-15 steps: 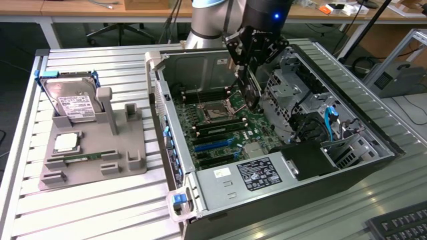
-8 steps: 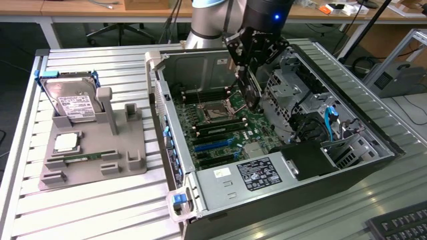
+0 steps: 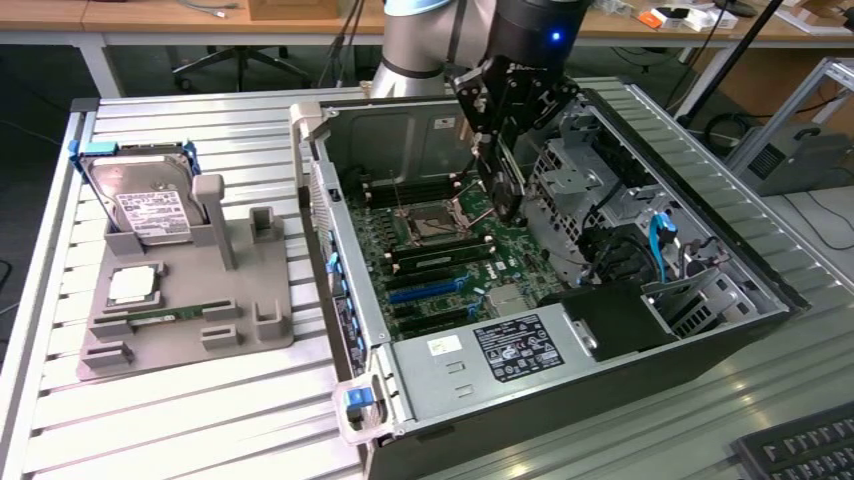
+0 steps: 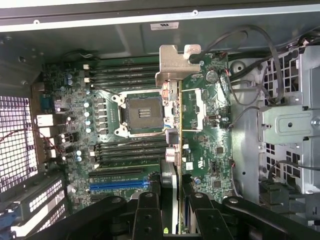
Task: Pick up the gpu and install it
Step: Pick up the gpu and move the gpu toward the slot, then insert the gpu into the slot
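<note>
GPU (image 4: 174, 137) is hanging edge-on over the mobo (image 4: 210, 150) inside the PC case (image 3: 747, 330). Your gripper (image 4: 175, 207) is clamping its flat faces. Prob. light, stiff, fragile; you're best holding the board edges.

The arm (image 3: 416, 45) comes in from the far side, its black wrist (image 3: 534, 30) pointing steeply down. The gripper (image 3: 499, 188) hangs low, its fingers (image 4: 149, 202) clamped on the edge-on gpu (image 4: 173, 135).

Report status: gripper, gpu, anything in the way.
Gripper shut on gpu. Held edge-on over motherboard, inside case. No obstruction seen.
</note>
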